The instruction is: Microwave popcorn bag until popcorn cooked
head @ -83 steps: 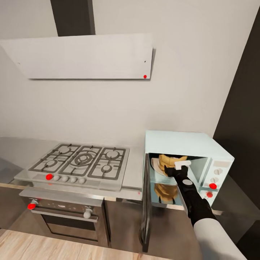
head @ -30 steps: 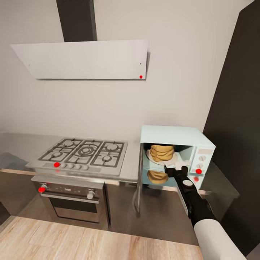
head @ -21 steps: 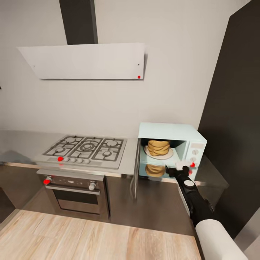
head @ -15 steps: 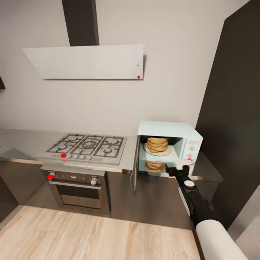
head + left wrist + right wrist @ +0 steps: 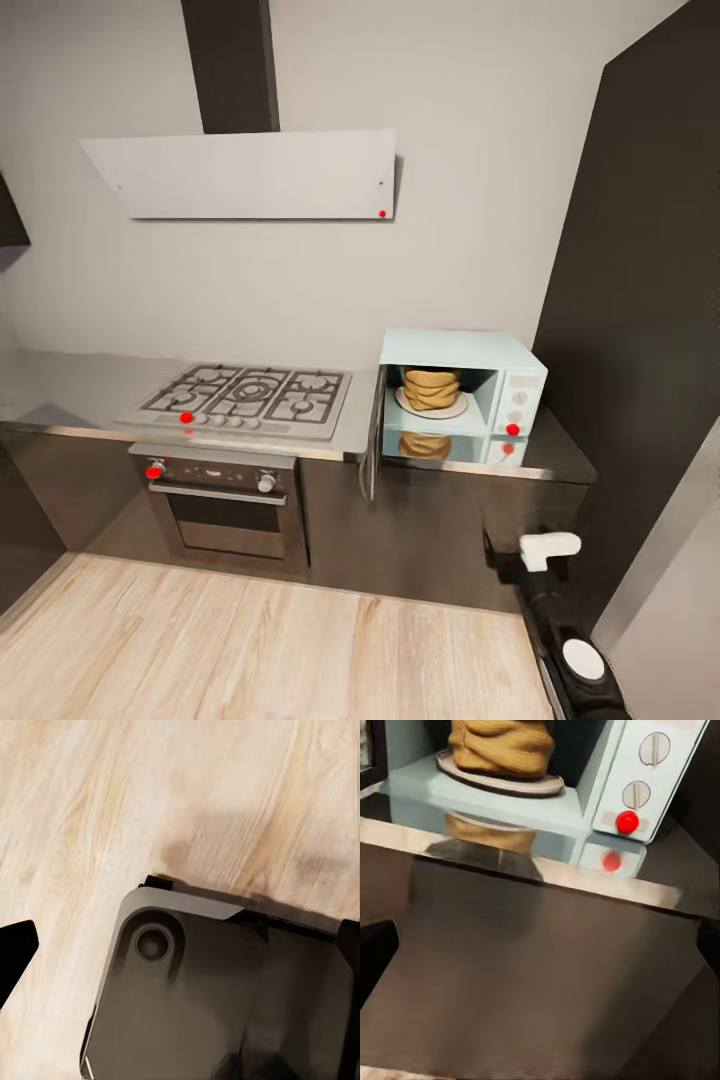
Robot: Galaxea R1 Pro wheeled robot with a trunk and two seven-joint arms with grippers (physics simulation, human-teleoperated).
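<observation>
The popcorn bag (image 5: 432, 388) sits on the round plate (image 5: 432, 407) inside the microwave (image 5: 462, 395), whose door (image 5: 373, 433) hangs open, edge-on at the left of the opening. The microwave stands on the counter (image 5: 560, 462) at the right end of the kitchen run, just right of the gas hob (image 5: 250, 398), with the oven (image 5: 222, 500) below the hob and the white hood (image 5: 250, 173) on the wall above. A glossy reflection of the bag shows on the counter front beneath the cavity.

The right end effector (image 5: 530, 556) hangs low and near, well apart from the microwave, over the wooden floor (image 5: 250, 650). It carries nothing; whether its fingers are spread or closed I cannot tell. The right wrist view looks at the bag (image 5: 502, 746), the white control panel (image 5: 641, 780) with two dials and a red button (image 5: 626, 821). The left end effector's state cannot be told either; its wrist camera looks down at the floor (image 5: 112, 810) and a dark grey part of the robot's base (image 5: 225, 990).

The bag seems to be loaded, so the step in hand looks like shutting the door and then starting the heat. To do it well, the robot should come close again, reach round the far left side of the open door and sweep it shut along its hinge arc, pushing on the outer face near the free edge. Only once the door lies flush should an end effector press the red button, squarely, without brushing the dials.
</observation>
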